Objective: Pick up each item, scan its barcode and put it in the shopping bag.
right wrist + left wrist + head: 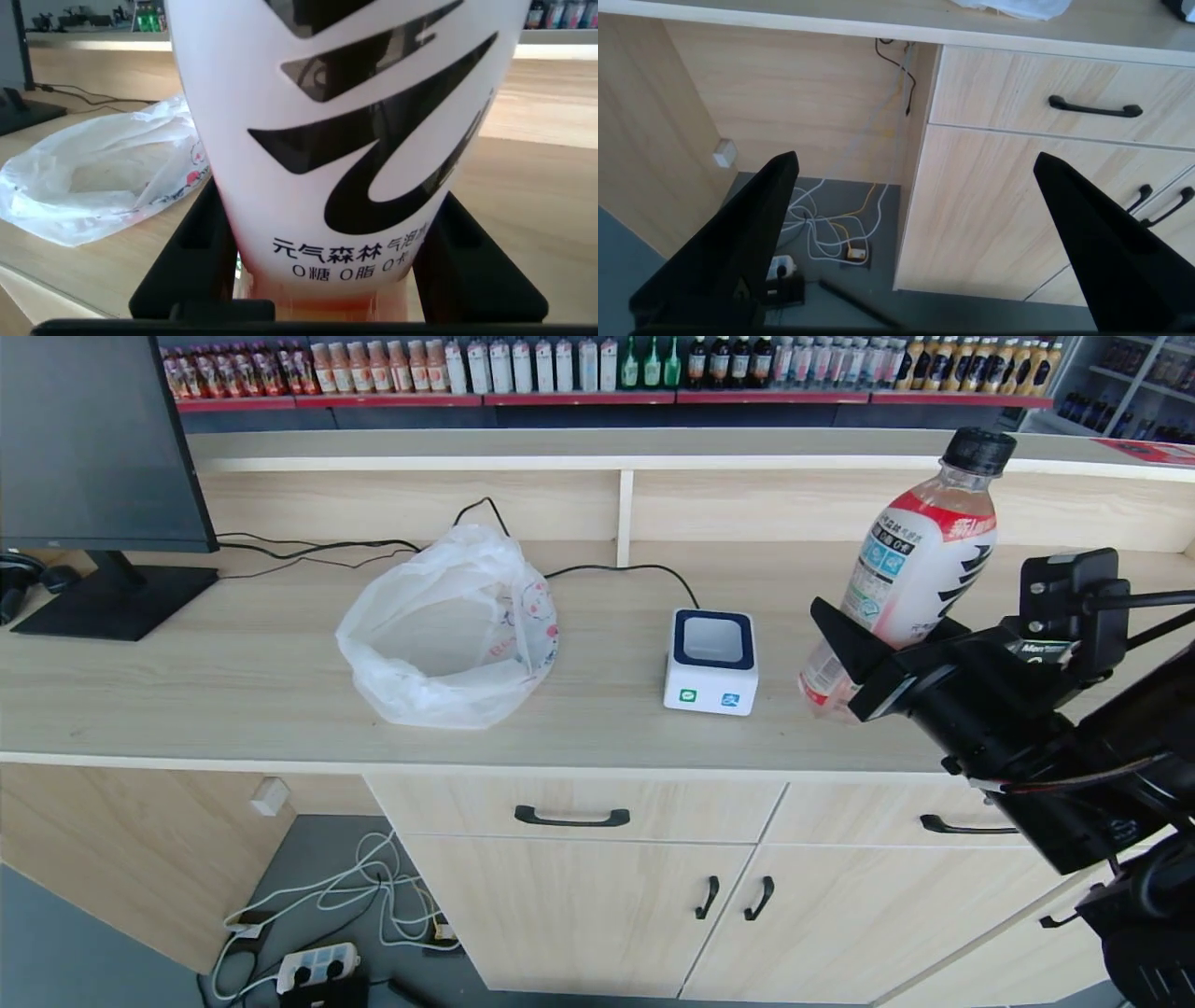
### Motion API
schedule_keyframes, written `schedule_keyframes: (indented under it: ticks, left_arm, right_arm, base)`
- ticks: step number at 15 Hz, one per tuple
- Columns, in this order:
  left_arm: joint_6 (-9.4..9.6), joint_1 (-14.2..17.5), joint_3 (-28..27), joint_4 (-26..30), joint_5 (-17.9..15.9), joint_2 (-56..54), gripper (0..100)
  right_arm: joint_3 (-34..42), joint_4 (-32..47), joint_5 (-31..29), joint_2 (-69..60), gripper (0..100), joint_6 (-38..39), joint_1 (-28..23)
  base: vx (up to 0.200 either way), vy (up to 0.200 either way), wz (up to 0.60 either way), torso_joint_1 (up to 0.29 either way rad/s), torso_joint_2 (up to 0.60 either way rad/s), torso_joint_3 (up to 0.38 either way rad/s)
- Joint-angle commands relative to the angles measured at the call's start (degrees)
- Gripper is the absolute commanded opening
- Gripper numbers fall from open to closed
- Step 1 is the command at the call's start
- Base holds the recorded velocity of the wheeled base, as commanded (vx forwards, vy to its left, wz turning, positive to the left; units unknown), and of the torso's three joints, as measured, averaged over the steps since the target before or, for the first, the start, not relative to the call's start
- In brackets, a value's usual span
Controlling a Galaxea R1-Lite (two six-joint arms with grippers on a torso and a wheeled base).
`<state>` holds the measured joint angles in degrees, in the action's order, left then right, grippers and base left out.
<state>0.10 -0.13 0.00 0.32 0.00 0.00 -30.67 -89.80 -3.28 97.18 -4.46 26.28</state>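
Note:
My right gripper point(864, 672) is shut on a plastic drink bottle point(910, 565) with a white and red label and a black cap. The bottle is tilted and held above the counter, just right of the white barcode scanner point(712, 660). In the right wrist view the bottle point(355, 140) sits between the black fingers point(192, 252). A crumpled translucent shopping bag point(453, 630), mouth open, lies left of the scanner; the bag point(103, 177) also shows behind the bottle. My left gripper point(915, 243) is open, low in front of the cabinet below the counter.
A black monitor point(93, 457) stands at the counter's point(187, 691) far left, with cables running behind the bag. A raised wooden ledge point(616, 462) backs the counter. Drawers and doors with black handles point(571, 818) are below. A power strip and cords point(317, 966) lie on the floor.

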Motion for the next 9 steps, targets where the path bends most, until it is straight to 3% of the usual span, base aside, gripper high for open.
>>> schedule_keyframes:
  ticks: [1,6,9]
  left_arm:
    - [-0.1,0.05,0.0,-0.05,0.0,0.0,100]
    - [-0.1,0.05,0.0,-0.05,0.0,0.0,100]
    - [-0.01,0.05,0.0,-0.14,0.0,0.0,100]
  right_arm:
    - [0.0,-0.2,0.12,0.38,0,-0.02,0.0]
    - [-0.35,-0.2,0.12,1.08,0,0.77,0.0]
    - [-0.44,-0.2,0.2,1.87,0,1.21,0.08]
  base:
    - [0.0,0.2,0.0,0.017,0.01,0.002]
    - [0.0,0.2,0.0,0.002,0.0,0.002]
    - [0.0,0.0,0.0,0.0,0.0,0.0]
